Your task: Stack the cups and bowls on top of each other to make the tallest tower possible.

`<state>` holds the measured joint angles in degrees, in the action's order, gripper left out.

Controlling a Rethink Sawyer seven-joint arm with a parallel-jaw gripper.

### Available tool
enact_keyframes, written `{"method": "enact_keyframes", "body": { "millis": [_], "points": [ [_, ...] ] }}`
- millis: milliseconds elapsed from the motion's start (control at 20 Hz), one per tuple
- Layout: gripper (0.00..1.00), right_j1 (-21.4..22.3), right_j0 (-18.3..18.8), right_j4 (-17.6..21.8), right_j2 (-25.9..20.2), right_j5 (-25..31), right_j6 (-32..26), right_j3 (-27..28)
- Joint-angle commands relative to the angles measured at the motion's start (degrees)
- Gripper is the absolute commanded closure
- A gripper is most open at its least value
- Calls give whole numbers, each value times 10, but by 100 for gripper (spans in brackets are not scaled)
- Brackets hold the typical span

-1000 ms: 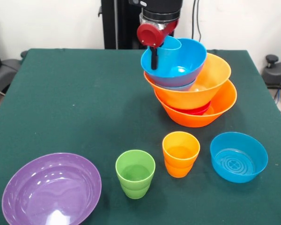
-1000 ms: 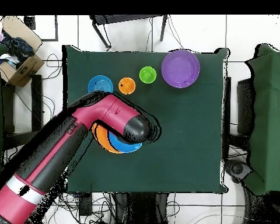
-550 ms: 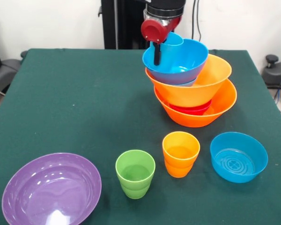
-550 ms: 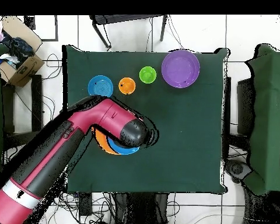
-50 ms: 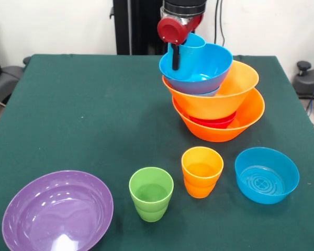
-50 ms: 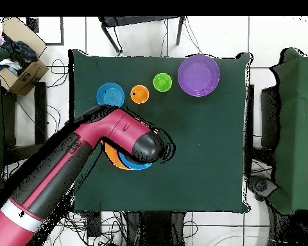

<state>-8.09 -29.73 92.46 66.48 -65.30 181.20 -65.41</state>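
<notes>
The tower stands at the back right in the front view. Its base is a large orange bowl (image 5: 243,121) holding a red bowl (image 5: 215,122), with a second orange bowl (image 5: 236,86) and a blue bowl (image 5: 212,65) above them. My gripper (image 5: 179,55) is shut on the rim of a blue cup (image 5: 193,46) held in that top bowl. One black finger (image 5: 174,58) shows outside the cup and the other is hidden. In front of the tower are a green cup (image 5: 151,193), an orange cup (image 5: 201,171), a small blue bowl (image 5: 266,174) and a purple bowl (image 5: 57,212). The arm hides most of the tower (image 6: 113,157) in the overhead view.
The green-covered table (image 5: 83,115) carries everything. In the overhead view the small blue bowl (image 6: 110,95), orange cup (image 6: 140,95), green cup (image 6: 162,82) and purple bowl (image 6: 198,75) lie in a row along the far edge. A cardboard box (image 6: 22,70) sits off the table.
The gripper has risen a little and edged right, taking the blue cup with it. The loose cups and bowls have not moved.
</notes>
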Motion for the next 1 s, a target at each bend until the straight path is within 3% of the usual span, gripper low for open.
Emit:
{"method": "enact_keyframes", "body": {
  "millis": [50, 1000],
  "points": [
    [100, 10, -6, -7, -100, -17, 7, -1],
    [100, 15, -13, -8, -120, -29, 12, -9]
  ]
}}
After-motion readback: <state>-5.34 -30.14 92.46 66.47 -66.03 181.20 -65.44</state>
